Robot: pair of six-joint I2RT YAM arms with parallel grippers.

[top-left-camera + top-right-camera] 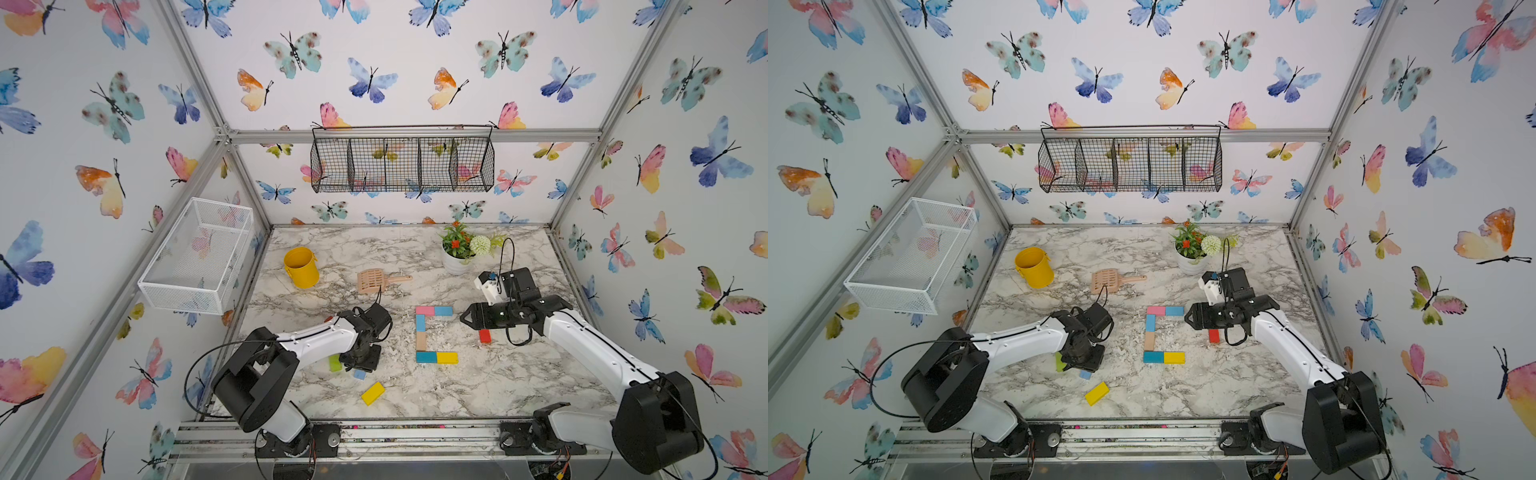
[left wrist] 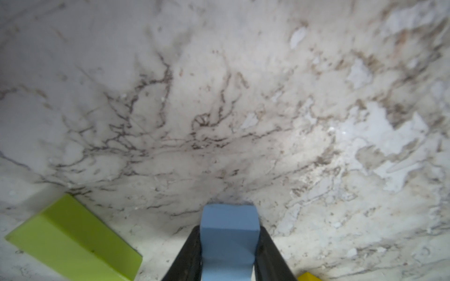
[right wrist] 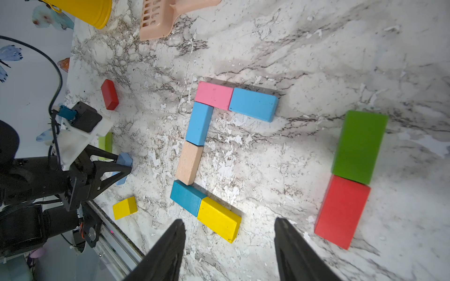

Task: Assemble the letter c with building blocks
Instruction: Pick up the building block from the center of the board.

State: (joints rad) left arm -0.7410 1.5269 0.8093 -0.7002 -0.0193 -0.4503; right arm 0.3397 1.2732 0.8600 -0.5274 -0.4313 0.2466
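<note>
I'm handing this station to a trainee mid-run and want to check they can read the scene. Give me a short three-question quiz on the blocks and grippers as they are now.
1. Which block does the left gripper clamp?
A) lime green block
B) light blue block
C) yellow block
2. True or false: the right gripper holds a red block.
3. How many blocks make up the C shape?

Key
1. B
2. False: its jaws stand open and empty.
3. Six
</note>
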